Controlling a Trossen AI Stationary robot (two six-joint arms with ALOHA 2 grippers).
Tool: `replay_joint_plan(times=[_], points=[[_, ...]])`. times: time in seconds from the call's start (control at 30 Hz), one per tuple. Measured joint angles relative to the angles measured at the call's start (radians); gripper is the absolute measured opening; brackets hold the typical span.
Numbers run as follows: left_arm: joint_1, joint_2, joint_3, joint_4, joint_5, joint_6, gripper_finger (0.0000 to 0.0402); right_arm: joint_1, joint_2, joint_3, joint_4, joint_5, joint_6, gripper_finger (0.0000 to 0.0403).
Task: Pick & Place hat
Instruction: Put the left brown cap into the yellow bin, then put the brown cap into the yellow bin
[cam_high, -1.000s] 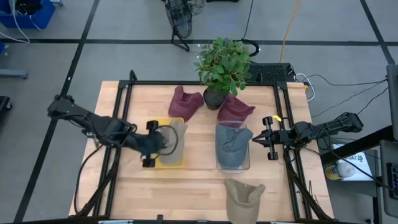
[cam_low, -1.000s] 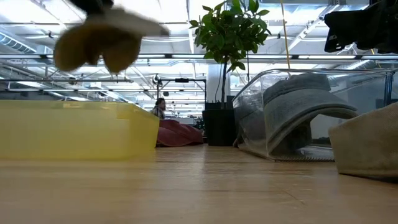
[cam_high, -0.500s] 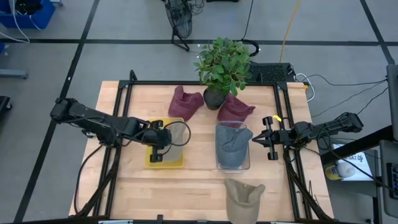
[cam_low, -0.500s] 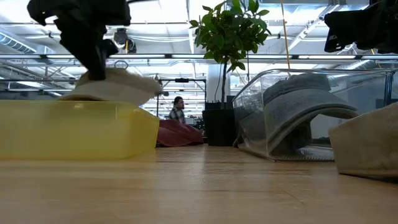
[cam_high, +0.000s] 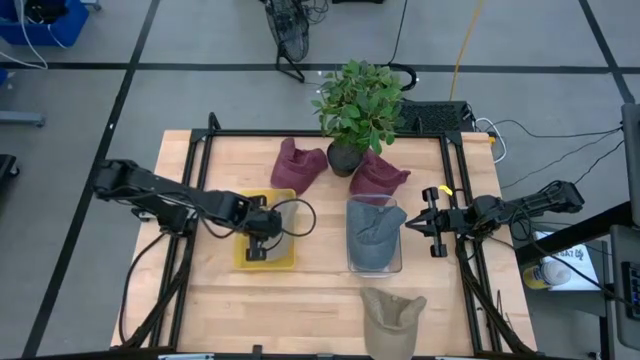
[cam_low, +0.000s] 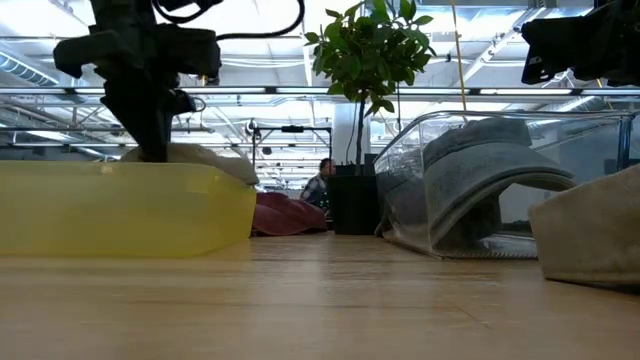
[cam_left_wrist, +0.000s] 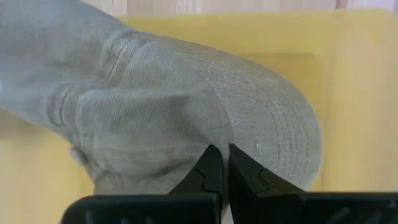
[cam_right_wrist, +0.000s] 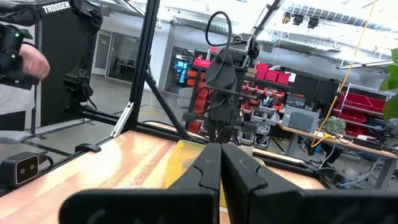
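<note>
My left wrist view shows my left fingers (cam_left_wrist: 219, 171) pinching the hat (cam_left_wrist: 186, 106) inside the yellow bin (cam_high: 268, 258); from above my arm hides this. My right fingers (cam_high: 420, 225), pressed together, wait beside the clear bin (cam_high: 375, 262), bare desk (cam_high: 300, 300) in front

Centre-left of the frame, the left hand (cam_high: 262, 238) presses a grey cap (cam_high: 282, 222) into the yellow bin (cam_high: 268, 260). Right hand (cam_high: 421, 223) waits centre-right beside the clear bin (cam_high: 375, 266).

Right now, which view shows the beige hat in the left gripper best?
The left wrist view: the hat fills it, pinched by the left gripper. The high view shows part; the low view only its top above the yellow bin.
</note>
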Motion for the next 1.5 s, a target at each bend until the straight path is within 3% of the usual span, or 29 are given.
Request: replay_joint_plan(times=[0.6,0.9,1.2,1.5], points=[[-0.001,0.124,0.001,-0.008,0.054,-0.044,0.0014,0.000,0.000,0.000,-0.002,0.000,0.007,0.0000],[0.001,0.118,0.001,-0.012,0.048,-0.065,0.0087,0.000,0.000,0.000,-0.002,0.000,0.006,0.0000],[0.000,0.118,0.007,-0.026,0.034,-0.078,0.0206,0.000,0.000,0.000,-0.002,0.000,0.007,0.0000],[-0.002,0.119,0.187,-0.215,-0.030,-0.092,0.0263,0.000,0.000,0.000,-0.002,0.000,0.007,0.0000]])
